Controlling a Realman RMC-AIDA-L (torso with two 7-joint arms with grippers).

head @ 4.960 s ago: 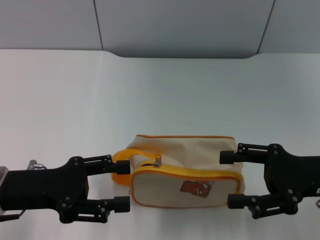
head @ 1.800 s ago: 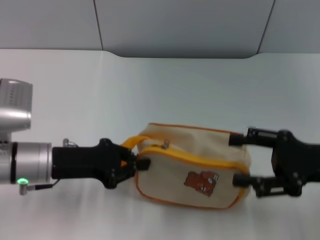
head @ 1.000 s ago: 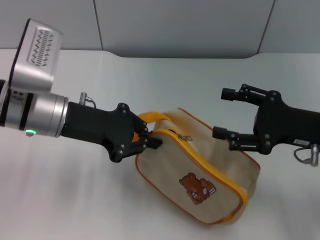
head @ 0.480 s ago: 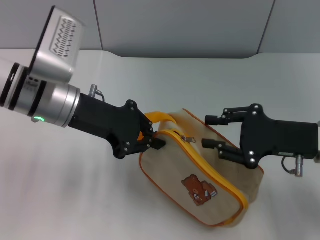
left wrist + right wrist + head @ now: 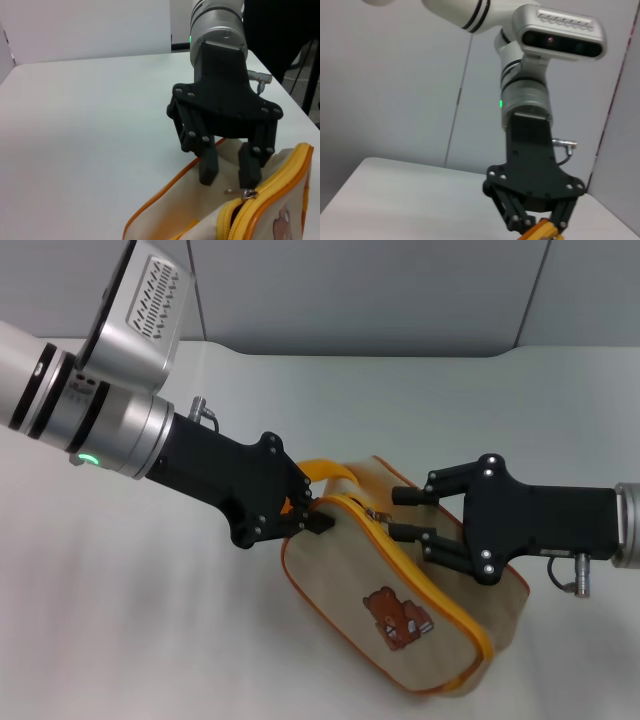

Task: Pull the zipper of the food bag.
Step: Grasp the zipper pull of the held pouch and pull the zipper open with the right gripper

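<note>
The food bag [image 5: 440, 630], cream canvas with a brown bear print [image 5: 398, 618], hangs tilted, its left end raised. My left gripper [image 5: 302, 518] is shut on that raised end by the yellow strap handle [image 5: 325, 472]. It shows the same way in the right wrist view [image 5: 538, 227]. The yellow-orange zipper [image 5: 425, 578] runs down the bag's top edge. Its silver pull tab [image 5: 378, 512] lies near the raised end. My right gripper [image 5: 403, 513] is open, its fingers either side of the tab without pinching it. The left wrist view shows this gripper [image 5: 228, 172] just above the tab [image 5: 240, 191].
The white table [image 5: 150, 640] spreads all round the bag. Its far edge meets grey wall panels [image 5: 360, 290] at the back. The left arm's silver housing [image 5: 140, 300] stands high at the left. A cable plug [image 5: 572, 583] sticks out under the right wrist.
My right gripper has moved left to the pull tab, still open. My left arm has turned the bag by its held end.
</note>
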